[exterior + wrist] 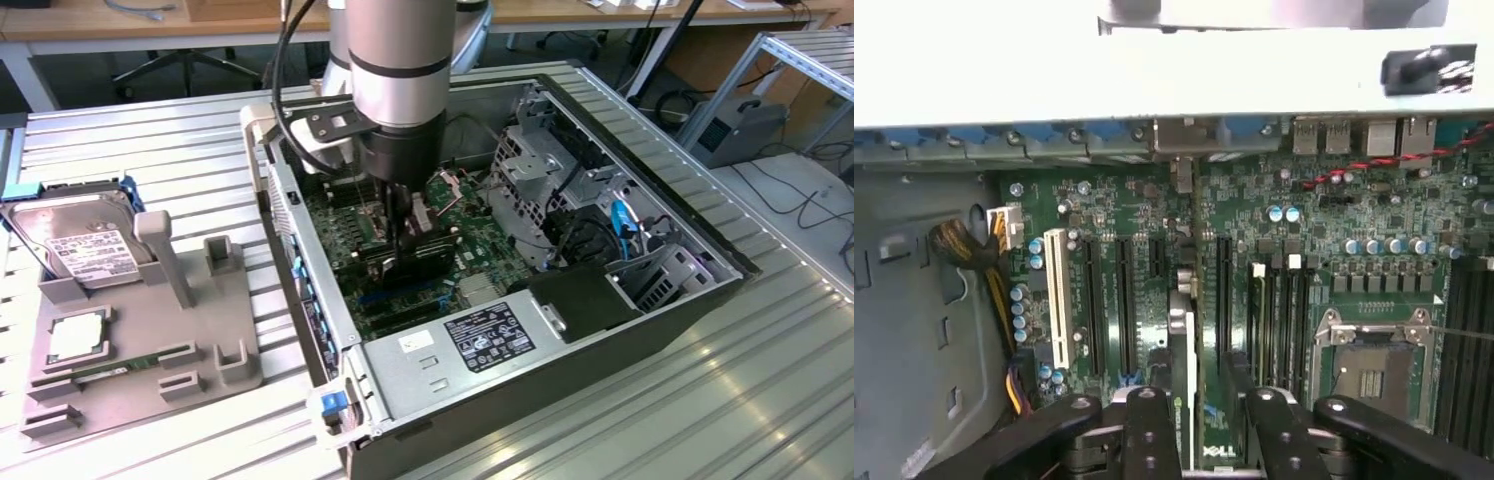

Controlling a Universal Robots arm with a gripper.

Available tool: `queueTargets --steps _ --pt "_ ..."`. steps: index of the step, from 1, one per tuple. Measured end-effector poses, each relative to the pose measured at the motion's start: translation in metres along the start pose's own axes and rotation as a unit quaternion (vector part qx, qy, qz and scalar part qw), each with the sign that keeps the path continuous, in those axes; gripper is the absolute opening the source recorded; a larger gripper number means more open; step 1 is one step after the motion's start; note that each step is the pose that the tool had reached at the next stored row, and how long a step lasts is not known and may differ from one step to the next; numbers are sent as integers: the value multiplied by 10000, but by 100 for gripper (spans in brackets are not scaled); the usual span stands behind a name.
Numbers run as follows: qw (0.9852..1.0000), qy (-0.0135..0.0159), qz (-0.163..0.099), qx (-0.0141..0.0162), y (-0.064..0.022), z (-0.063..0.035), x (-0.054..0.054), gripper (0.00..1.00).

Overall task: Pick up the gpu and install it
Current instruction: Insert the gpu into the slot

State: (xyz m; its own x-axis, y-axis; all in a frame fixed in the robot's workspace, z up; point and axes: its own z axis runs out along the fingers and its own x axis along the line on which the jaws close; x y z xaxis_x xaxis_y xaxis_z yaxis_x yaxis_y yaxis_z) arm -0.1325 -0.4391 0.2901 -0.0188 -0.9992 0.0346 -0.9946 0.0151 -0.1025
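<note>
Even bright room light, white glare washing out the case wall (1154,70) — soft blur throughout

Silver arm (398,60) w/ black band, black claw (1199,420) w/ screws

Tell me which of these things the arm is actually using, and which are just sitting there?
In use:
gripper, closing around the gpu standing edge-on in the motherboard
computer case

Lying about:
hard drive
memory stick
grey holder tray
</note>
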Motion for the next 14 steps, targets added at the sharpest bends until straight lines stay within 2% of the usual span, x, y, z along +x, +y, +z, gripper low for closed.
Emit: queueTargets --steps 1,2,3,4,5,10,12,14 --pt "10000 -1 -5 -6 -16 1 -3 33" --pt "10000 -2 -9 -20 -51 5 -4 26" --pt "10000 -2 -14 -41 -95 11 -5 20" --pt "10000 -3 -19 -61 -139 17 -5 20" --pt "10000 -2 -24 -83 -191 23 -6 14" --pt "9998 -3 -49 -167 -410 52 -11 11" --pt "9998 -5 -61 -178 -472 59 -17 11" --pt "9998 -4 -61 -179 -473 59 -18 11"
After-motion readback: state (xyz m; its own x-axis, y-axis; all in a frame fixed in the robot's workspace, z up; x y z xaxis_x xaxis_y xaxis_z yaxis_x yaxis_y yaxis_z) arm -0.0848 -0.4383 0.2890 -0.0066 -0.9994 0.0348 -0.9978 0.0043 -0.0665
